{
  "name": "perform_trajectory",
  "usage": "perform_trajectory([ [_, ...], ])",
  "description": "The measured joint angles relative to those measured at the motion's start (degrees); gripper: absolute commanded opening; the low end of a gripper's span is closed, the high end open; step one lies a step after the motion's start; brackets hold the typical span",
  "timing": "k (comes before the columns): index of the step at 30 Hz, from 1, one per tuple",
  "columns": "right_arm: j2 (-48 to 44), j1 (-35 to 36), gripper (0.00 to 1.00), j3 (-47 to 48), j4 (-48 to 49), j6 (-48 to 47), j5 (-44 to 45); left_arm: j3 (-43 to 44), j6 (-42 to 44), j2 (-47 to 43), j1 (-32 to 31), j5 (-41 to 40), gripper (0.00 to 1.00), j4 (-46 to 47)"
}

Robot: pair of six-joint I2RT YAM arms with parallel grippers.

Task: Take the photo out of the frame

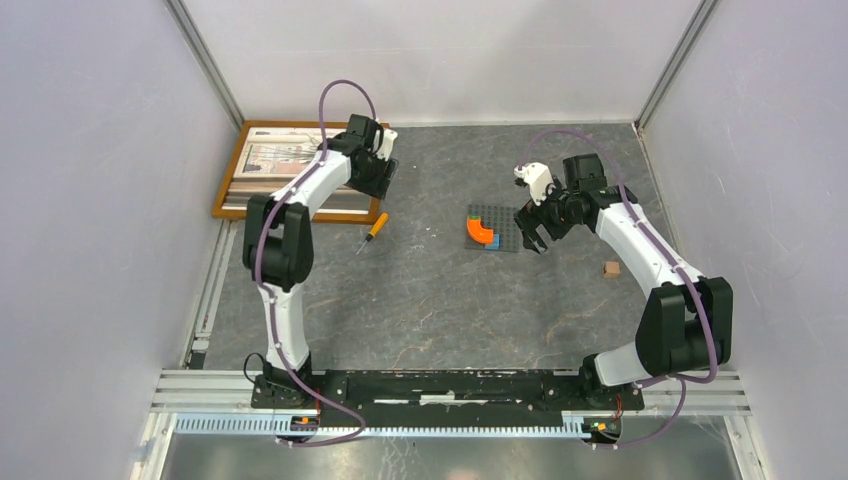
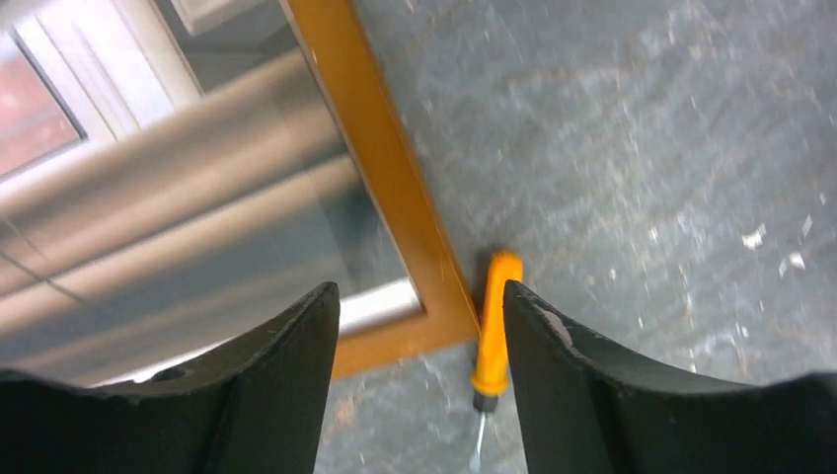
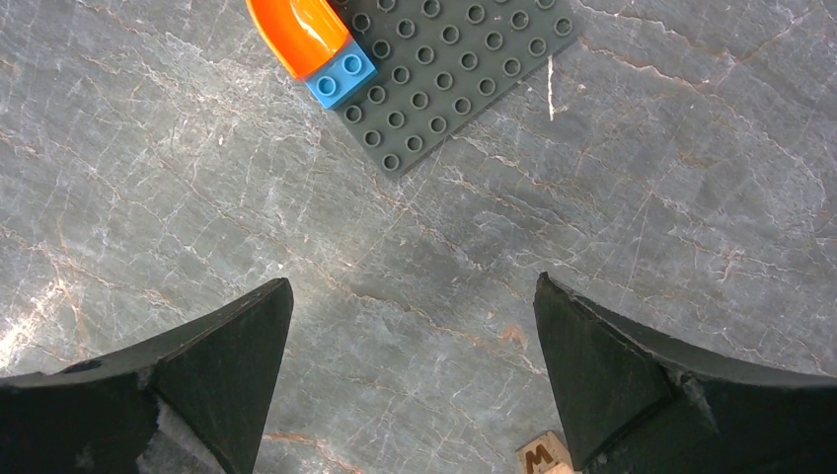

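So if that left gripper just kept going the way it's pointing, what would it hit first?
Most likely the frame, at its corner, which sits between the open fingers of the left gripper. The orange screwdriver lies beside that corner, so one finger might catch it instead; depth is unclear.

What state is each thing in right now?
frame: lying face up
photo: inside the frame, behind glass
screwdriver: lying loose beside the frame's corner
left gripper: open, empty, over that corner
right gripper: open, empty
orange brick: sitting on the baseplate
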Motion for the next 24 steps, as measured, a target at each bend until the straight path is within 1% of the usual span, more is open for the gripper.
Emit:
perform_trajectory([
  [2,0.0,0.0,0.98,0.0,-0.1,-0.1,0.2,3.4,-0.8,3.2,0.0,-0.9,0.59,0.0],
  [6,-0.2,0.0,0.98,0.0,-0.6,-0.6,1.3,8.7,-2.5,8.7,-0.1,-3.7,0.59,-0.4],
  [10,-1.2,0.0,0.98,-0.3,-1.0,-1.0,2.3,11.4,-4.5,12.0,-0.1,-5.3,0.57,-0.5],
  [13,-2.2,0.0,0.98,-0.9,-1.2,-1.3,3.0,12.3,-5.7,13.3,-0.1,-5.6,0.47,-0.5],
  [17,-2.7,0.0,0.98,-1.2,-1.2,-1.3,3.9,12.7,-5.8,14.9,-0.2,-5.5,0.42,-0.6],
  [22,-2.7,0.0,0.98,-1.4,-1.2,-1.3,4.4,13.4,-5.7,15.1,-0.8,-5.8,0.30,-1.1],
  [24,-2.7,0.0,0.98,-1.4,-1.2,-1.3,4.5,13.4,-5.8,15.1,-1.1,-5.8,0.27,-1.4],
])
